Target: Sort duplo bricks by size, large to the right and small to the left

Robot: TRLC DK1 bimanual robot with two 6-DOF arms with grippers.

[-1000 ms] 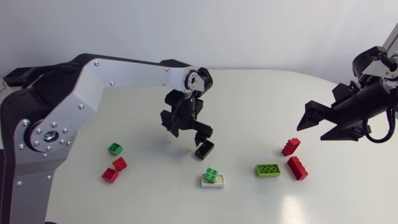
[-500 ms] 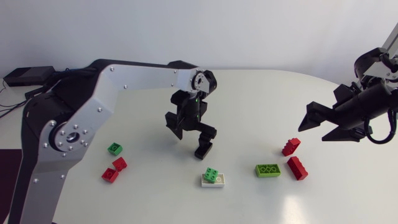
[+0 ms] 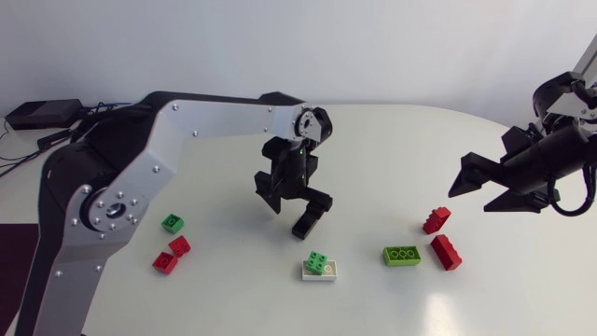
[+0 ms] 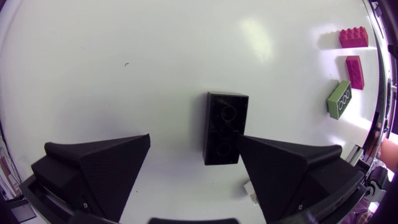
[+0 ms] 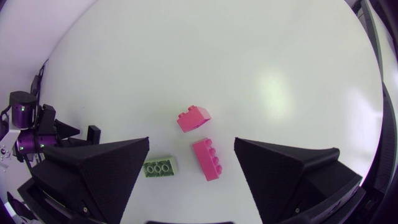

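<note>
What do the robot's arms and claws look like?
The left arm has big silver-grey links dotted with small screws, and round black joints. The right arm shows mostly black parts, with a looping black cable. The left gripper and right gripper are matte black, each with two broad wedge-shaped fingers.

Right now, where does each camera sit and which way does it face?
Head view: fixed above the table, looking down; both arms show.
Left wrist view: on the left arm, looking down at a black brick under its open left claw.
Right wrist view: on the right arm, looking down past its open right claw at two red bricks.
Shared: the large green brick appears in all three.
</note>
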